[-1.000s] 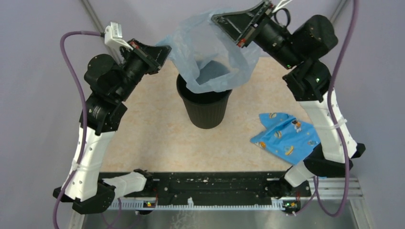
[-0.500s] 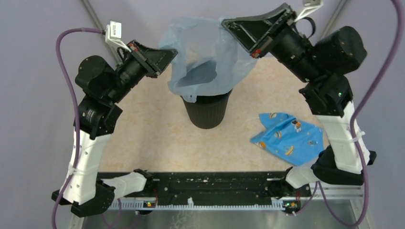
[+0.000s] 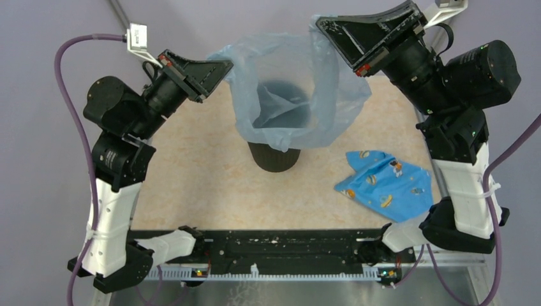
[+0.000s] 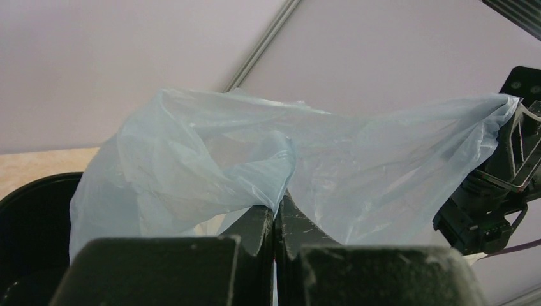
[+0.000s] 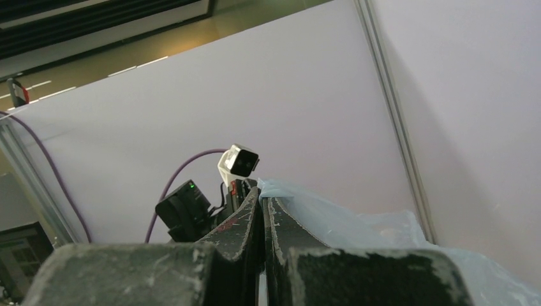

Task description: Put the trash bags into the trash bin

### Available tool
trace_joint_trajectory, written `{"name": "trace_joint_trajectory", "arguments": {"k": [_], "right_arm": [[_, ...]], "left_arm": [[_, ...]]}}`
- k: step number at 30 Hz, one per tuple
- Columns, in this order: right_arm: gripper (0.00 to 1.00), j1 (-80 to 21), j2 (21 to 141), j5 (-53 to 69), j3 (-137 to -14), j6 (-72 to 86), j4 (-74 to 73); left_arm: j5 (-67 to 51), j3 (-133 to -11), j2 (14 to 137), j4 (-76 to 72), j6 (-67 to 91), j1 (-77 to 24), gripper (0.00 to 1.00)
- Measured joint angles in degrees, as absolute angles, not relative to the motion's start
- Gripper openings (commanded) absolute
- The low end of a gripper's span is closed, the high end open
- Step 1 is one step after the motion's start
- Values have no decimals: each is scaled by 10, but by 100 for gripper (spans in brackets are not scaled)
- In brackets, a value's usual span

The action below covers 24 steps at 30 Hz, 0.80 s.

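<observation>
The trash bag, a thin pale grey-blue film, hangs stretched open between my two grippers, high above the table. My left gripper is shut on its left rim; the left wrist view shows the film pinched at the fingertips. My right gripper is shut on its right rim, and the film trails from the tips. The black trash bin stands under the bag; the bag's lower part covers its mouth and its dark inside shows through the film.
A blue printed cloth lies on the table right of the bin, near the right arm. The black rail with both arm bases runs along the near edge. Purple walls stand close behind.
Both grippers have risen and moved apart, lifting the bag and pulling its mouth wide open over the bin.
</observation>
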<state>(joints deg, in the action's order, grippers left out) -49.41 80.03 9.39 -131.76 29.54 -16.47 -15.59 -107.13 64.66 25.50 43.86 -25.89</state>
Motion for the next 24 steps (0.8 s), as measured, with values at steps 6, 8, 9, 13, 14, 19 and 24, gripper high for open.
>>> {"name": "trace_joint_trajectory", "arguments": {"k": [6, 8, 9, 13, 14, 19, 24], "right_arm": [[0, -494, 802, 83, -1317, 288, -172], [0, -494, 808, 76, -1317, 284, -172], [0, -494, 811, 72, -1317, 281, -173], [0, -494, 835, 42, -1317, 265, -172], [0, -494, 843, 36, -1317, 262, -172], [0, -494, 893, 6, -1329, 245, -167], [0, -494, 922, -9, -1328, 237, -157]], "left_arm": [[-132, -1069, 647, 254, 432, -259, 0], [-120, -1061, 648, 250, 424, -259, 0], [-113, -1053, 648, 246, 418, -259, 0], [-72, -1028, 664, 230, 386, -259, 0], [-57, -1027, 676, 225, 373, -259, 0], [4, -1026, 727, 201, 327, -254, 0], [33, -993, 739, 171, 312, -222, 0]]}}
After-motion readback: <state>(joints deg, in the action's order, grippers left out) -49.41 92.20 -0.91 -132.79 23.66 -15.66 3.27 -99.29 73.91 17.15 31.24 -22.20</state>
